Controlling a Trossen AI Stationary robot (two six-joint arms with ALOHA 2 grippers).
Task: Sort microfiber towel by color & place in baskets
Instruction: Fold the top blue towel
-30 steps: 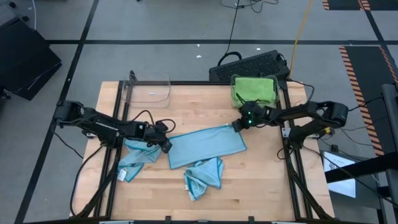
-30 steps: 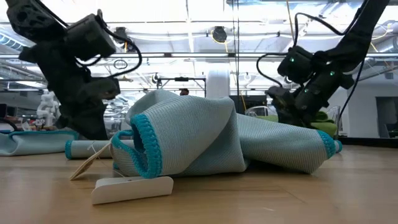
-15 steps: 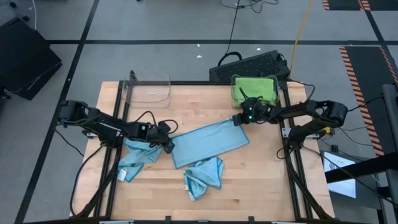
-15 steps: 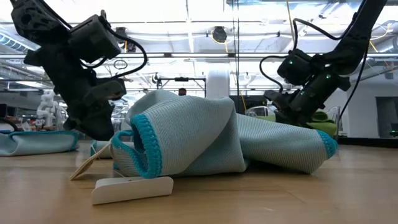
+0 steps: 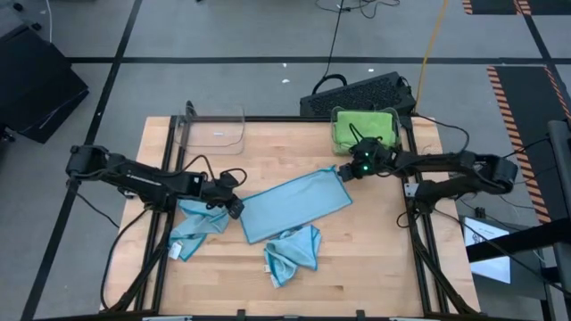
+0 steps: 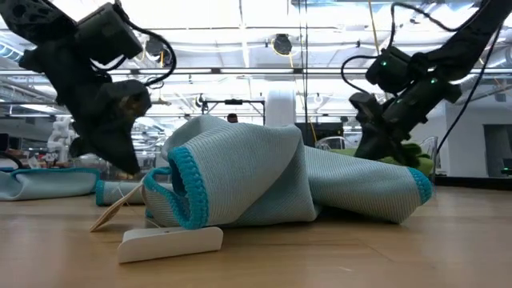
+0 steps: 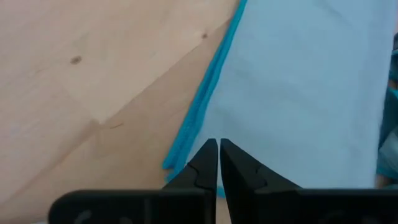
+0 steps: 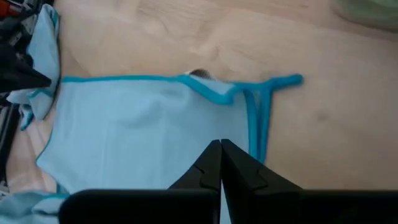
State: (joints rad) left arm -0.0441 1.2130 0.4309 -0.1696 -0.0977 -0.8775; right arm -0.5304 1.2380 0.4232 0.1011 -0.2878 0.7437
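Towel (image 5: pixel 294 207), the flat blue one, is lying mid-tabletop (image 5: pixel 375 259), now with both arms lifting away from its ends. Left gripper (image 5: pixel 235 207) and right gripper (image 5: pixel 343 173) are keeping their jaws closed but empty above its ends, though folding seems under way.

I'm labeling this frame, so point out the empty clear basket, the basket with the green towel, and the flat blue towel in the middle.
empty clear basket (image 5: pixel 215 133), high view, on its bare floor.
green towel's basket (image 5: pixel 336 114), high view, on its rim corner.
flat blue towel (image 5: pixel 294 205), high view, on the cloth's middle.
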